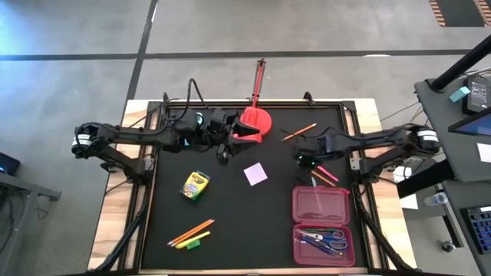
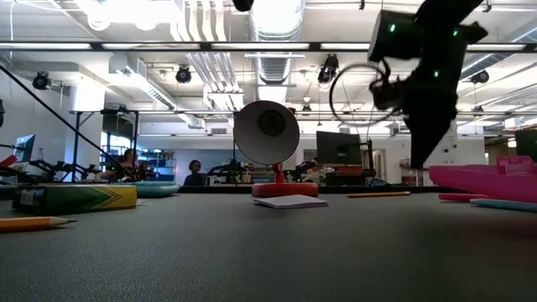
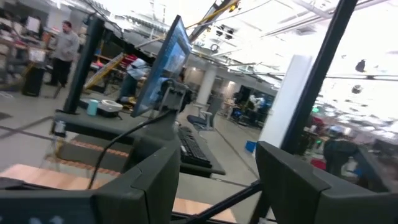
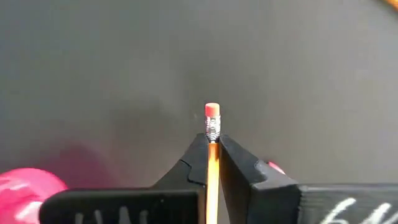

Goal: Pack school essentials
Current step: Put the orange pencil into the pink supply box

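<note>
My right gripper hangs over the black mat just beyond the pink pencil case and is shut on an orange pencil. The case lies open, and blue-handled scissors rest in its nearer half. My left gripper is open beside the red lamp and holds nothing. Flat on the mat lie the yellow-green crayon box, the pale pink note pad, two pencils, another orange pencil and pink pens. My right gripper pinches the orange pencil between its two fingers just behind the metal ferrule. The pink eraser sticks out past the fingertips. The pencil lies across the fingers, which point down at the mat. Its eraser end is clear of the mat; the far tip is out of view.
The red lamp stands at the far middle of the mat, its stick reaching past the far edge. A green item lies by the near-left pencils. Bare mat shows between the note pad and the case. People and desks fill the room beyond.
</note>
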`<state>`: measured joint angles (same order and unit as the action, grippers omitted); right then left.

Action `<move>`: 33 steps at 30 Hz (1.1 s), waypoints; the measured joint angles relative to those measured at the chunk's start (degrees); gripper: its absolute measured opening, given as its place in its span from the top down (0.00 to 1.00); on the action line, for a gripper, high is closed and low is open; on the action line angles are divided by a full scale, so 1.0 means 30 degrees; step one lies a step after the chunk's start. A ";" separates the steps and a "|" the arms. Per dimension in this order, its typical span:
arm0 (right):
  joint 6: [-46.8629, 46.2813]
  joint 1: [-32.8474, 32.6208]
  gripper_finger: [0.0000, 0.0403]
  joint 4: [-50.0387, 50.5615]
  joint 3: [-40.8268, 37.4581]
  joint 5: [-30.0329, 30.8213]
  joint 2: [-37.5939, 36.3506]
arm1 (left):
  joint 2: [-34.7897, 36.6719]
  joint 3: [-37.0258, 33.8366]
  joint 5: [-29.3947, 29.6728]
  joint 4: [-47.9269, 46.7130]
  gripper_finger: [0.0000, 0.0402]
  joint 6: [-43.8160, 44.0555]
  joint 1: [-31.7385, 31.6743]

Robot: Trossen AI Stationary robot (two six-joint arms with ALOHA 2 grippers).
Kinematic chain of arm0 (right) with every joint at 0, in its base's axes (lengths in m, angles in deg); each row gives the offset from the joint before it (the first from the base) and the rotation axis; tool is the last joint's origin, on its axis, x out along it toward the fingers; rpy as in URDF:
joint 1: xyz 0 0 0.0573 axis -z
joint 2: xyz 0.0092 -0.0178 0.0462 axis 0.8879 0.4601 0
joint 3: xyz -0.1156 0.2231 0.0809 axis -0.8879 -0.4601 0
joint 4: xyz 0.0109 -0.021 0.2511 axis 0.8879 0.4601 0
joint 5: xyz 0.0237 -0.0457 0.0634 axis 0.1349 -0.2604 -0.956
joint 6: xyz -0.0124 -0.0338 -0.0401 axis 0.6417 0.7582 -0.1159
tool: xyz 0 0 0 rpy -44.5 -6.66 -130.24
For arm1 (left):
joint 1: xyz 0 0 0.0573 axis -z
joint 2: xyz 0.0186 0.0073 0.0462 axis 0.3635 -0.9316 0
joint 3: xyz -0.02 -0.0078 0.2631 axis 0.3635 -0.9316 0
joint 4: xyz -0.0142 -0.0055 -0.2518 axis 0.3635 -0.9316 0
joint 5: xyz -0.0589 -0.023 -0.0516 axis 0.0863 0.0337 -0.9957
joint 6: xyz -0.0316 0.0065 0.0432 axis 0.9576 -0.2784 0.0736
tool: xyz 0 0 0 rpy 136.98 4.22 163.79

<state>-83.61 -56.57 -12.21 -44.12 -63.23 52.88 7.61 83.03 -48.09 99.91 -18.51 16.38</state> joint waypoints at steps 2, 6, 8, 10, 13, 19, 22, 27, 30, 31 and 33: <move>-0.0227 0.0002 0.97 -0.0018 0.0000 0.0002 -0.1008 | 0.0000 0.0000 0.0175 0.0003 0.52 -0.0249 0.0000; -0.0199 -0.0015 0.97 -0.0102 0.0000 0.0484 -0.2802 | 0.0000 0.0000 0.0191 0.0007 0.52 -0.0384 -0.0029; -0.0040 -0.0007 0.97 -0.0117 0.0000 0.1440 -0.3660 | 0.0000 0.0000 0.0191 0.0005 0.52 -0.0407 -0.0075; 0.0241 0.0000 0.97 -0.0126 0.0007 0.2252 -0.4340 | 0.0000 0.0000 0.0231 0.0000 0.52 -0.0425 -0.0127; 0.0345 0.0000 0.97 -0.0183 0.0007 0.2925 -0.5106 | 0.0000 0.0000 0.0308 0.0000 0.52 -0.0910 -0.0211; 0.0501 -0.0363 0.97 -0.1512 0.0029 0.2771 -0.5739 | 0.0000 -0.0007 0.0395 0.0000 0.52 -0.1376 -0.0293; 0.0500 -0.0771 0.97 -0.2882 0.0036 0.2195 -0.5804 | 0.0000 -0.0007 0.0402 -0.0004 0.52 -0.1383 -0.0379; -0.0170 -0.2169 0.97 -0.5710 0.0044 0.1174 -0.5773 | 0.0000 -0.0007 0.0402 -0.0007 0.52 -0.1369 -0.0490; -0.1353 -0.3418 0.97 -0.6925 0.0044 0.0667 -0.5780 | 0.0000 -0.0007 0.0395 -0.0105 0.52 -0.1369 -0.0488; -0.1938 -0.3927 0.97 -0.7187 0.0051 0.0494 -0.5777 | 0.0000 -0.0021 0.0395 -0.0178 0.52 -0.1361 -0.0488; -0.3519 -0.4987 0.97 -0.7423 0.0066 -0.0034 -0.5708 | 0.0000 -0.0117 0.0395 -0.0175 0.52 -0.1354 -0.0488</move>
<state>-94.16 -71.53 -34.48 -43.92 -63.33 35.75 7.61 82.68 -46.90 99.38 -22.57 14.92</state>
